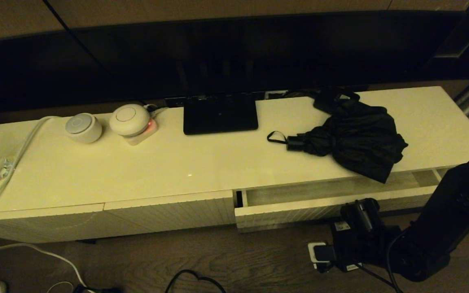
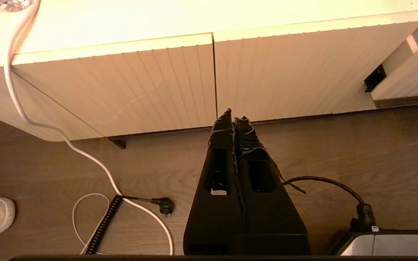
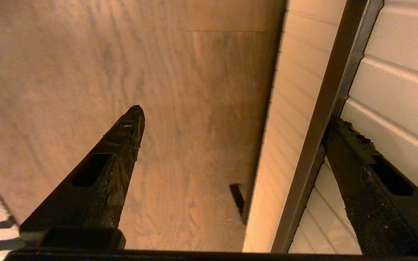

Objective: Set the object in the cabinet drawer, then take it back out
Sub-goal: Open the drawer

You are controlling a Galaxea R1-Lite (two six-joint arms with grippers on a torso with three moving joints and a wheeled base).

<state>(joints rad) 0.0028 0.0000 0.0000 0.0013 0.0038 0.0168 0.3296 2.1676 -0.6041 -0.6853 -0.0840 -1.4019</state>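
Observation:
The black folding umbrella (image 1: 360, 138) lies on the cabinet top at the right, handle and strap loop (image 1: 276, 137) pointing left, its fabric overhanging the front edge. Below it the cabinet drawer (image 1: 291, 212) stands partly pulled out, showing a strip of pale interior. My right gripper (image 1: 360, 215) is low in front of the drawer front and open. In the right wrist view its fingers are wide apart (image 3: 236, 123), one fingertip (image 3: 343, 134) against the ribbed front beside the dark slot (image 3: 321, 145), the other over the floor. My left gripper (image 2: 234, 117) is shut and empty, well above the floor before the closed panels.
A flat black stand base (image 1: 220, 114), two round white devices (image 1: 83, 127) and a small black box (image 1: 334, 99) sit on the cabinet top. A white cable (image 1: 6, 179) hangs over the left front to the floor. More cables and plugs (image 2: 163, 204) lie on the wooden floor.

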